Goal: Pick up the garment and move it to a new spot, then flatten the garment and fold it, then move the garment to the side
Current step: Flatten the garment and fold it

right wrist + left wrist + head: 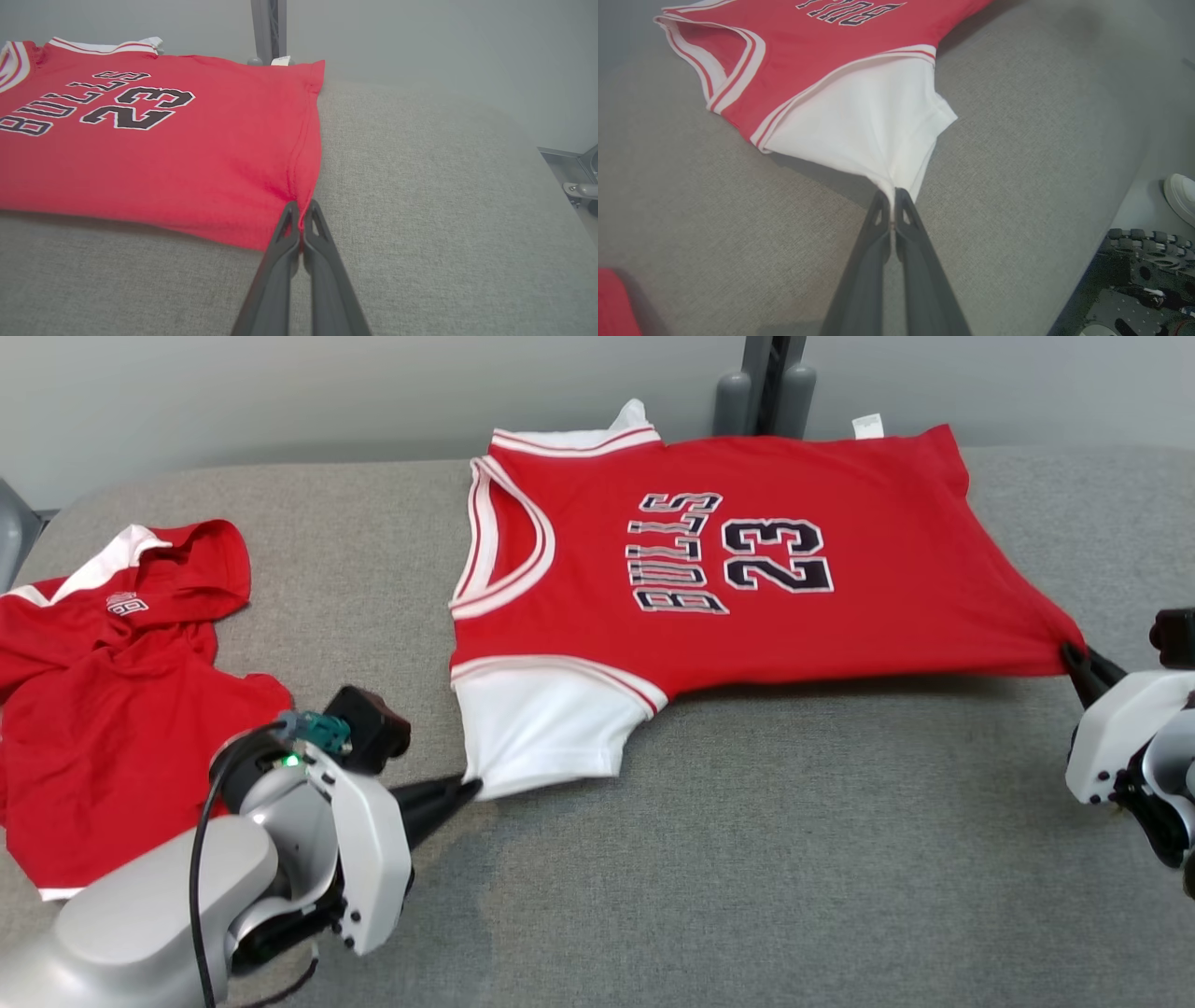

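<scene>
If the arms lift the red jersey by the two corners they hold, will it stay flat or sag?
Probably sag: the jersey looks like thin cloth, puckering into a point where the left gripper pinches its white sleeve. Likely light too, since the right gripper pulls the hem corner taut with just a fingertip pinch.

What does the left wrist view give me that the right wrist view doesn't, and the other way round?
Left wrist view: the left tool shut on the white sleeve tip, a white shoe past the edge of the grey surface, and a bit of another red garment.
Right wrist view: the right tool shut on the red hem corner, the number 23, a white tag and a grey post.
Both: the red jersey, its BULLS lettering and the grey surface.
</scene>
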